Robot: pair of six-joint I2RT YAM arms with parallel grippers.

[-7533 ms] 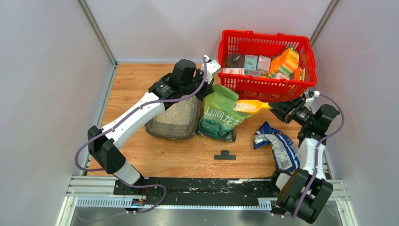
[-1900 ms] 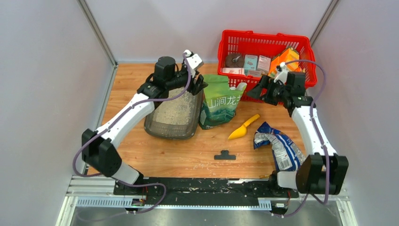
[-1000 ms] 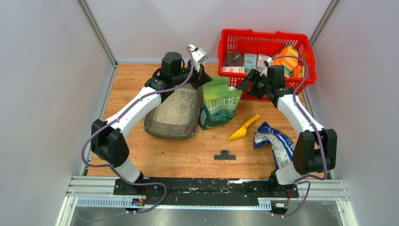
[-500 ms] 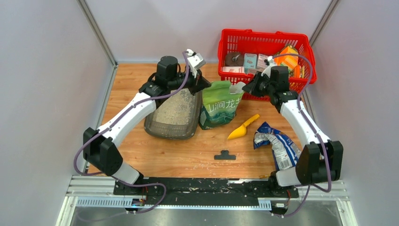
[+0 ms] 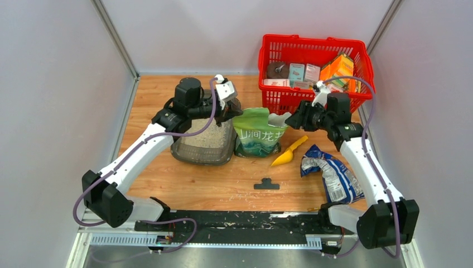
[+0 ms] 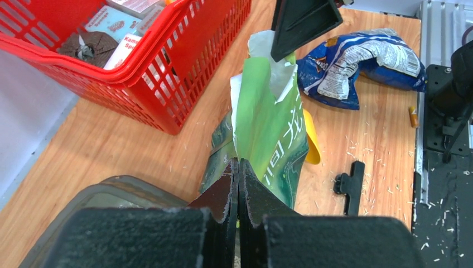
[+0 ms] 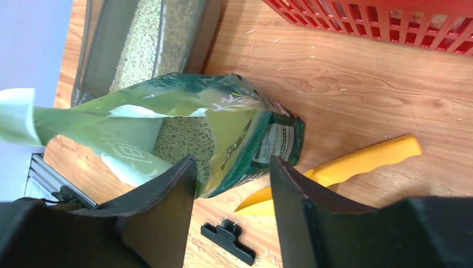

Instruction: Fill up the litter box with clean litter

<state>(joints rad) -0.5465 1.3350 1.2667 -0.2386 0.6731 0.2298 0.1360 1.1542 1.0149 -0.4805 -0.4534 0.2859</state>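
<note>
The litter box (image 5: 192,151), a dark grey tray, lies left of centre with pale clean litter (image 5: 207,137) spread in it. Its rim shows in the left wrist view (image 6: 114,187), and the tray with its litter in the right wrist view (image 7: 142,44). A green litter bag (image 5: 257,133) stands just right of it, mouth open, with granules inside (image 7: 184,139). My left gripper (image 5: 232,109) is shut on the bag's left top edge (image 6: 238,162). My right gripper (image 5: 291,118) is open and empty at the bag's right top flap (image 7: 231,159).
A yellow scoop (image 5: 289,152) lies on the wood right of the bag. A black clip (image 5: 266,183) lies nearer the front, and a crumpled blue bag (image 5: 332,173) is on the right. A red basket (image 5: 279,100) of boxes stands behind the right gripper.
The right gripper, which earlier held the scoop full of litter, has left it on the table and come to the bag's flap. The left gripper drew back left, the bag's mouth stretching wider.
</note>
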